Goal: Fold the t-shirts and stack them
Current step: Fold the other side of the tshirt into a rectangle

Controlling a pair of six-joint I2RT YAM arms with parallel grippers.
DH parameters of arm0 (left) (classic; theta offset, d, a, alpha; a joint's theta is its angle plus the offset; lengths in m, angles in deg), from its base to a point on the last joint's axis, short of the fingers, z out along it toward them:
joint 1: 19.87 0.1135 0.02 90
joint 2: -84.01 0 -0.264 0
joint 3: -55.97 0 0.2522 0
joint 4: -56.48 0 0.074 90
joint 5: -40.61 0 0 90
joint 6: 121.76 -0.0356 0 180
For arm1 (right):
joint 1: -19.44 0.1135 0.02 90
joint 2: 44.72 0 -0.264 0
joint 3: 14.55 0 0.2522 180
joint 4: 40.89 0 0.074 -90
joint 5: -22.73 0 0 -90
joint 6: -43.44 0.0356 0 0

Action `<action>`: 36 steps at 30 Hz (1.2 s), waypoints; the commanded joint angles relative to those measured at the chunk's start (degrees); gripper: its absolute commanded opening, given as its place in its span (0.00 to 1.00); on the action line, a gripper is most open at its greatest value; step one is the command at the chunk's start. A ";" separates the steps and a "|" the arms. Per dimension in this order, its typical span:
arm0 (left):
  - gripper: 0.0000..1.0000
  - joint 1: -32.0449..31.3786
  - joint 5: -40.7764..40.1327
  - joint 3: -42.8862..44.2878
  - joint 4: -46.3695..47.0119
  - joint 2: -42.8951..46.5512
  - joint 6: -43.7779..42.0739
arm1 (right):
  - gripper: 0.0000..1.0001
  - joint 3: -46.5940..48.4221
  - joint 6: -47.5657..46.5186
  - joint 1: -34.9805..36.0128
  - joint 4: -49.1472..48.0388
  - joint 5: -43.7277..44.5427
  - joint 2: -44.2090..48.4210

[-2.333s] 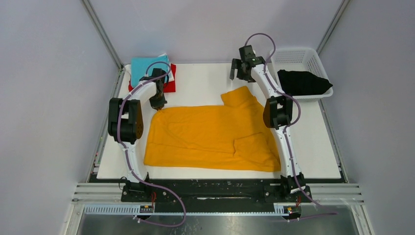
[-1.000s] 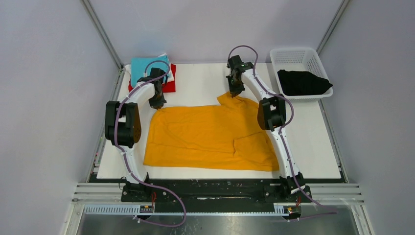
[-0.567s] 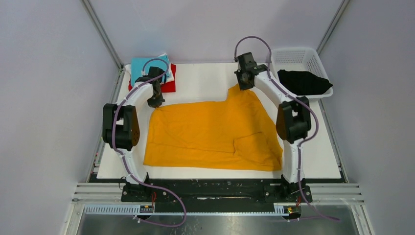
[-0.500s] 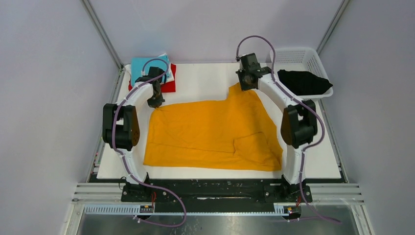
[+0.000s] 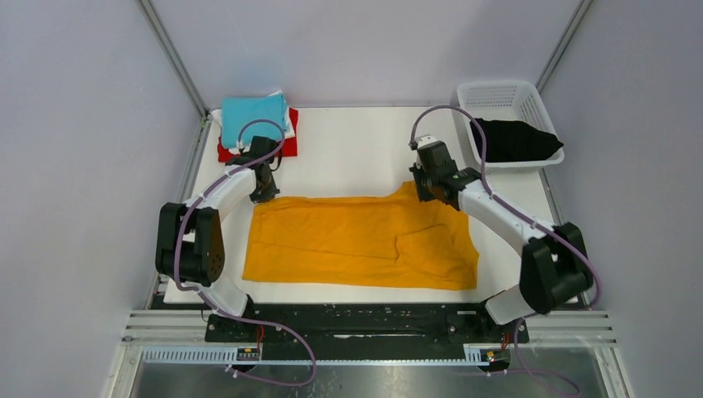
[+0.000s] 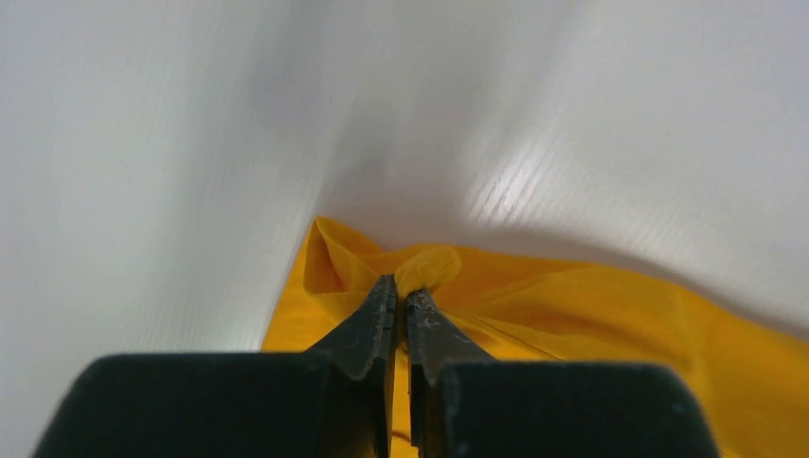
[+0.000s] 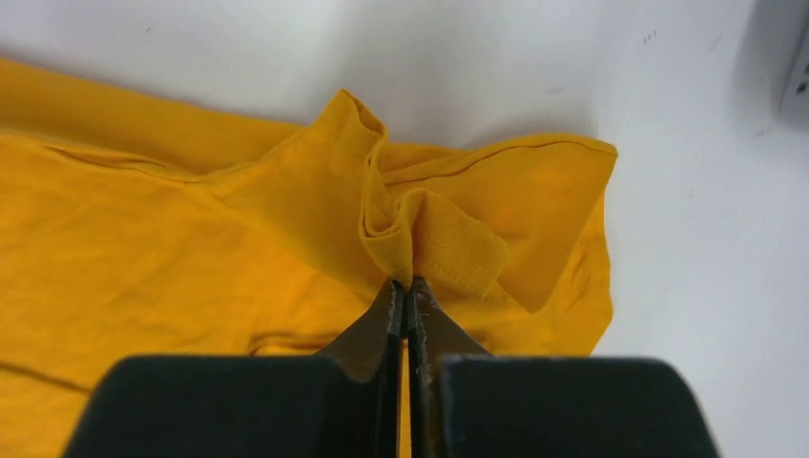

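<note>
An orange-yellow t-shirt [image 5: 356, 240] lies spread across the middle of the white table. My left gripper [image 5: 264, 192] is shut on its far left corner [image 6: 426, 267], a small bunch of cloth poking out past the tips. At the far right corner my right gripper [image 5: 424, 187] is shut on a gathered fold with a stitched hem [image 7: 420, 239]. A black t-shirt [image 5: 512, 139] lies in the white basket. Folded teal [image 5: 253, 111], white and red [image 5: 288, 146] t-shirts are stacked at the back left.
The white mesh basket [image 5: 499, 93] stands at the back right corner. The folded stack sits just behind my left gripper. Bare white table [image 5: 352, 141] shows behind the orange shirt and along its right side [image 5: 518, 265]. Grey walls enclose the table.
Both grippers have pulled the shirt's far edge toward the near side. The right arm came down from the back and swung outward; the right corner is now held up, the shirt narrower front to back.
</note>
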 commanded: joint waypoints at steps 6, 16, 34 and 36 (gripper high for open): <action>0.00 -0.93 -2.99 -5.78 6.54 7.80 1.59 | 0.00 -14.19 10.66 7.00 2.66 7.39 19.04; 0.00 -0.88 -6.76 0.35 7.10 6.96 -1.53 | 0.01 -19.37 14.59 8.80 4.28 6.58 27.21; 0.29 -1.20 -9.88 -20.91 5.35 23.16 9.71 | 0.63 -29.26 35.77 24.40 21.14 1.23 32.57; 0.94 -1.17 -11.78 -21.49 3.10 27.42 11.80 | 0.99 -31.76 39.45 26.87 22.59 -2.03 35.95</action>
